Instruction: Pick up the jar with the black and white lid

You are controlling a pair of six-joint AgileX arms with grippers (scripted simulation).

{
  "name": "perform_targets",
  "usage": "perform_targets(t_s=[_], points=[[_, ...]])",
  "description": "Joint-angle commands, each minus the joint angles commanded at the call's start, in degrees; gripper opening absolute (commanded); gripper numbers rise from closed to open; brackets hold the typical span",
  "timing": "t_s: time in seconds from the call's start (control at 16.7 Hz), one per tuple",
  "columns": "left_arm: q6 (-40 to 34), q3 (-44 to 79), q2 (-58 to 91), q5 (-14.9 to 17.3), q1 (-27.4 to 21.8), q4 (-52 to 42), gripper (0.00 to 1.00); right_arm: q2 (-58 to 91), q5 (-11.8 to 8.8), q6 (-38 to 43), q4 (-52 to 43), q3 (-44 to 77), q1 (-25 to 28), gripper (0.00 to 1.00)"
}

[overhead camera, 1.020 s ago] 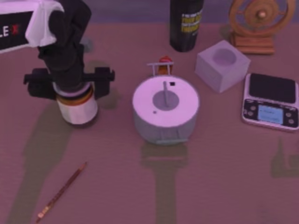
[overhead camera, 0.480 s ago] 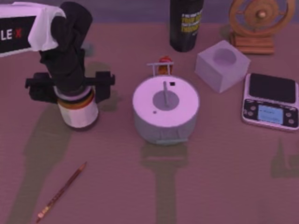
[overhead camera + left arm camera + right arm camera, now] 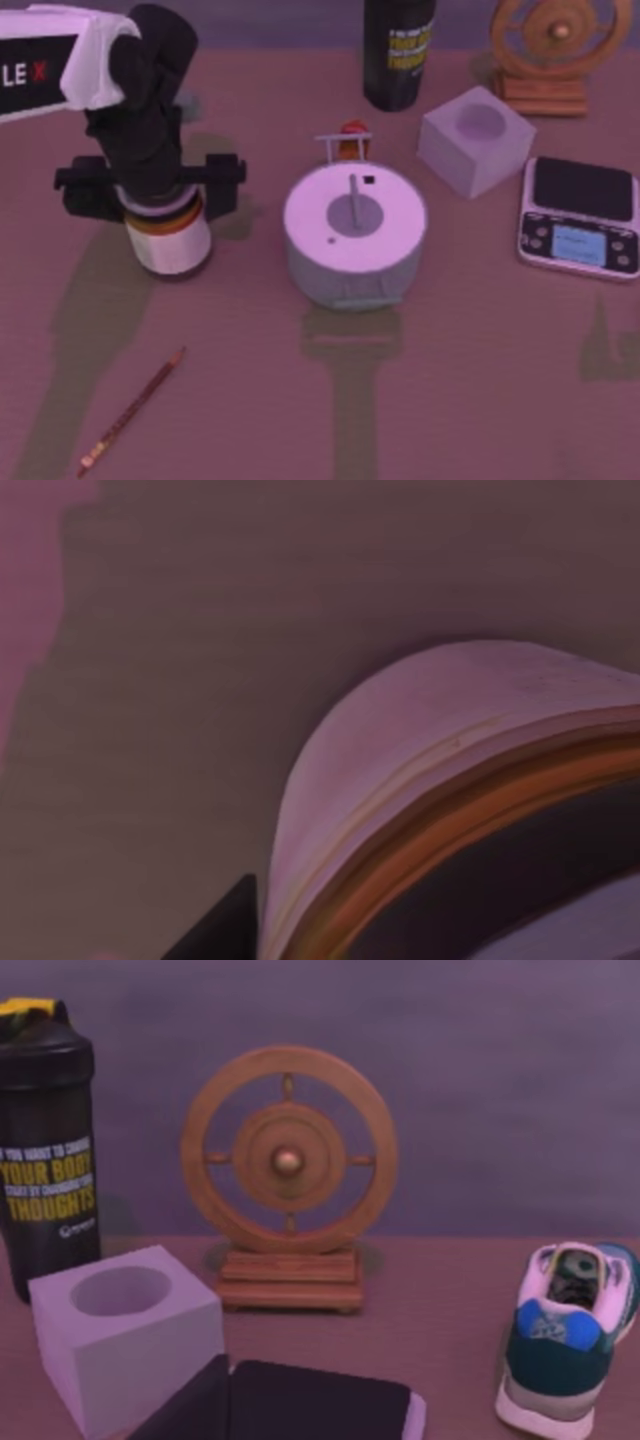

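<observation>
One arm works at the counter's (image 3: 300, 400) left side; the left tool (image 3: 150, 190) sits over the jar with the black and white lid (image 3: 170, 240), clamped on its top from both sides; the jar stands upright, left of a round white container (image 3: 353, 235); the right arm is out of sight.

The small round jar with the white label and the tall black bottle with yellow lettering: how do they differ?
The small round jar with the white label is short; the tall black bottle with yellow lettering is taller and dark all over. The jar stands at the table's left under the left gripper; the bottle stands free at the far edge. Both are round and upright.
</observation>
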Motion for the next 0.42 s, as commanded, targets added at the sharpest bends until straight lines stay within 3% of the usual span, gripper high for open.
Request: perform_targets(t_s=[0.12, 0.42], points=[[0.0, 0.0, 0.0, 0.0, 0.0, 0.0, 1.00, 0.0, 0.0, 0.0, 0.0, 0.0, 0.0, 1.00], [0.0, 0.0, 0.0, 0.0, 0.0, 0.0, 1.00, 0.0, 0.0, 0.0, 0.0, 0.0, 0.0, 1.00]])
